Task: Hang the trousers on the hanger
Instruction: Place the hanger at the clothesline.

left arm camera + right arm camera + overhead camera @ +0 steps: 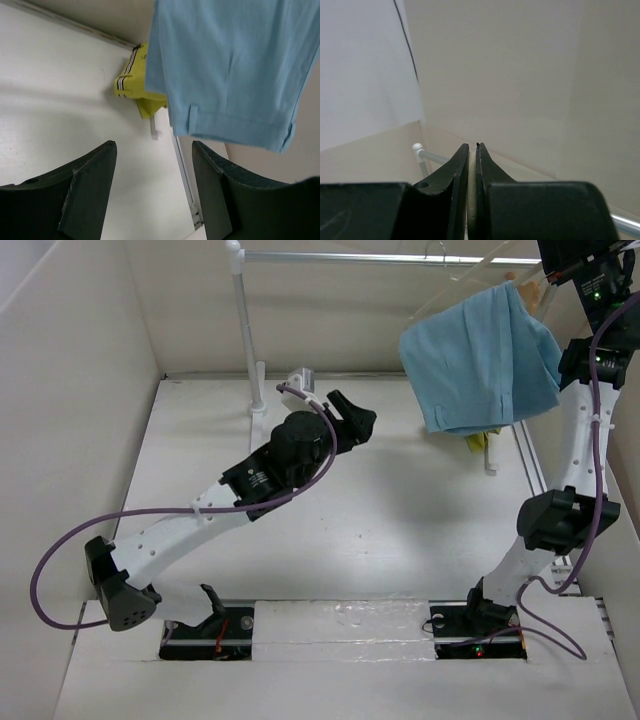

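Note:
The light blue trousers (480,360) hang folded over the hanger at the back right, above the table. They also fill the upper right of the left wrist view (235,65). My right gripper (556,280) is raised at the top right and shut on the cream-white hanger (472,200), a thin strip of which shows between its jaws (472,146). In the top view the hanger is mostly hidden by the cloth. My left gripper (355,418) is open and empty over the middle of the table, left of and below the trousers (155,147).
A yellow-green garment (478,440) lies on the table under the trousers (134,80). A white rail (390,257) on a post (245,330) runs along the back. A metal track (530,465) runs along the right side. Walls enclose the table.

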Controlling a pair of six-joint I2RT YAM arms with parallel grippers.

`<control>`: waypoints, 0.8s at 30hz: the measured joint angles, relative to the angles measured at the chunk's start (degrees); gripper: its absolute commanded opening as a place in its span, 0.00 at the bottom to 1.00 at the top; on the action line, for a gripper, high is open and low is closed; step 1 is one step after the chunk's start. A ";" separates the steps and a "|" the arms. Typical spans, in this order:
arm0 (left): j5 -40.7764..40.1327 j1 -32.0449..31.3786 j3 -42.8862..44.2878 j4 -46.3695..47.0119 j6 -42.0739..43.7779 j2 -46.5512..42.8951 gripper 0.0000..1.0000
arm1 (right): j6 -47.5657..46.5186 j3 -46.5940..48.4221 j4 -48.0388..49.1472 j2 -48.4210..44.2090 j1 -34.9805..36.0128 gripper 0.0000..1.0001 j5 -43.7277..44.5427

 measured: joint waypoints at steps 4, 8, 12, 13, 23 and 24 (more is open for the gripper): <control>0.94 -0.52 -3.15 -0.61 -0.55 -1.49 0.57 | -0.81 -0.09 -1.53 0.74 -0.87 0.00 1.77; 1.16 -0.52 -4.50 -1.31 -0.59 -1.73 0.57 | -1.36 -1.36 -1.14 0.76 -0.94 0.00 4.28; 1.68 -0.85 -4.52 -2.40 -0.42 -1.73 0.57 | -0.76 -3.65 1.07 0.76 -0.94 0.00 7.21; 1.90 -0.90 -4.52 -2.71 -0.35 -1.73 0.57 | -0.63 -4.52 1.75 0.74 -0.94 0.00 8.09; 4.00 0.13 -5.18 -3.15 0.02 -1.81 0.57 | -5.73 -17.99 3.52 -4.02 2.10 0.00 15.06; 4.13 0.33 -5.57 -3.19 0.04 -1.88 0.57 | -6.38 -20.85 4.22 -5.90 2.80 0.00 15.61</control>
